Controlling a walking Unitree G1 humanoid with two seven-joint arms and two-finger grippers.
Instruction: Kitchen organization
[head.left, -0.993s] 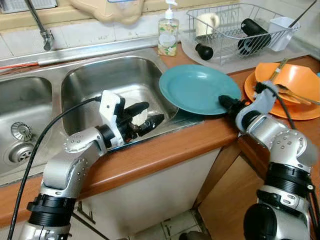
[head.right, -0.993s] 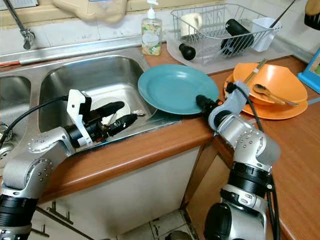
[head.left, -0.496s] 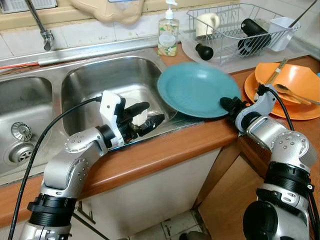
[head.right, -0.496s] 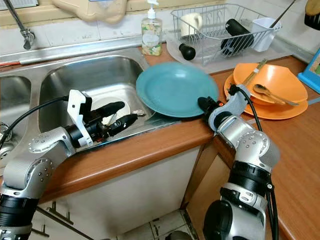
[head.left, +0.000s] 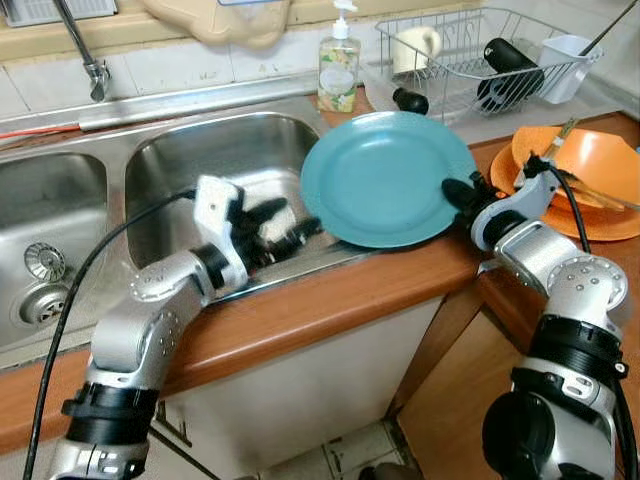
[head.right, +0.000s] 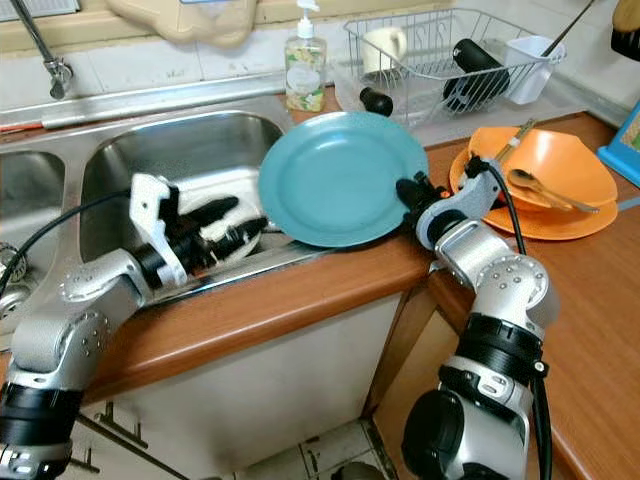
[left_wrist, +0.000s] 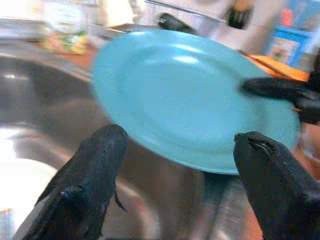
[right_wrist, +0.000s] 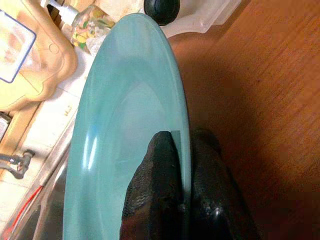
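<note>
the right gripper (head.left: 458, 192) is clamped on the 3 o'clock rim of the teal plate (head.left: 385, 178), tilted up over the sink (head.left: 215, 160) edge, while the left gripper (head.left: 275, 228) waits with fingers apart, so next probably it must take the plate

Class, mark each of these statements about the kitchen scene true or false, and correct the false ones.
1. The right gripper pinches the rim of the teal plate. True.
2. The teal plate lies flat on the counter. False: it is tilted up, its face turned toward the sink.
3. The left gripper has closed on the plate. False: its fingers are spread apart, near the plate's edge but not touching it.
4. A soap bottle stands behind the sink. True.
5. The orange plates sit in the dish rack. False: they are on the counter, with a spoon lying in them.
</note>
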